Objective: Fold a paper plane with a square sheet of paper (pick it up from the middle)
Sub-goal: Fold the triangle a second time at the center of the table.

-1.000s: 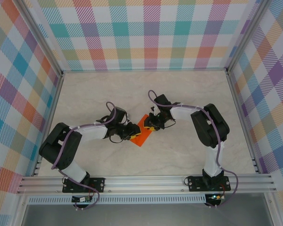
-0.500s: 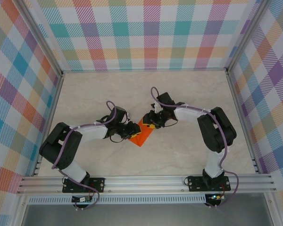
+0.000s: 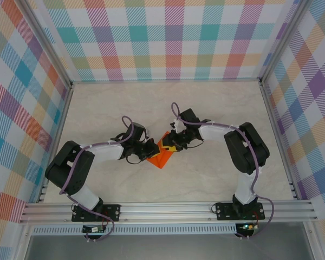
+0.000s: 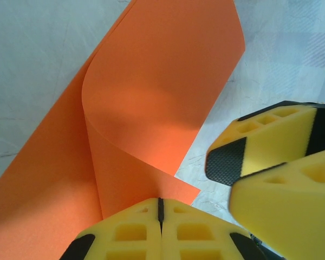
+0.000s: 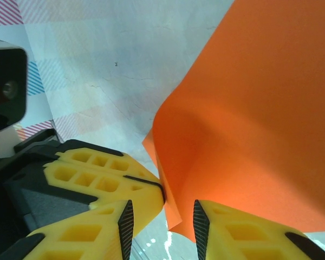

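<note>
The orange square sheet of paper (image 3: 162,155) lies folded into layers at the middle of the table, between the two grippers. In the left wrist view its upper layer (image 4: 151,97) curls up off the lower one. My left gripper (image 4: 160,201) is shut on the paper's near edge, its yellow fingers pressed together. My right gripper (image 5: 162,216) stands open, and a lifted corner of the paper (image 5: 176,214) hangs between its pads without touching either. The left fingers (image 5: 105,181) meet the paper's edge just beside the right gripper. From above, the left gripper (image 3: 151,150) and right gripper (image 3: 171,145) nearly touch.
The pale marbled table (image 3: 206,108) is fenced by checked walls (image 3: 168,38) on three sides and an aluminium rail (image 3: 168,208) at the near edge. Both arms reach inward, elbows out to the sides.
My left gripper has shut on the paper's edge. The right gripper shifted slightly left over the paper's corner. The sheet now curls up between them.
</note>
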`<move>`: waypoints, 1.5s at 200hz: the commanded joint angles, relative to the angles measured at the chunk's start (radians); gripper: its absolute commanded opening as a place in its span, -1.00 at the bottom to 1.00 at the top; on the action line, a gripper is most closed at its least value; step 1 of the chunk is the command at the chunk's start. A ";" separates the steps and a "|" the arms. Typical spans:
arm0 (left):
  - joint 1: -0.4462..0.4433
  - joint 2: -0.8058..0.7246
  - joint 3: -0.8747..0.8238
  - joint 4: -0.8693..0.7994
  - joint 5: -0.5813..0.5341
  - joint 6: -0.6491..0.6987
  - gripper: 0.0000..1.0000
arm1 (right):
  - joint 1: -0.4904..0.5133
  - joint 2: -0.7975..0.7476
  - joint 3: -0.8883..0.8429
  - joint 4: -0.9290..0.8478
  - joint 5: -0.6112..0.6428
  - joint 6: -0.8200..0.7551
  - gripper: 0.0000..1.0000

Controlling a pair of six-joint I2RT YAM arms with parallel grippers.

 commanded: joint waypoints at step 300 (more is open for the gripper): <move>-0.040 0.047 0.041 0.007 0.022 0.016 -0.94 | 0.027 0.017 0.027 -0.163 0.184 -0.084 -0.89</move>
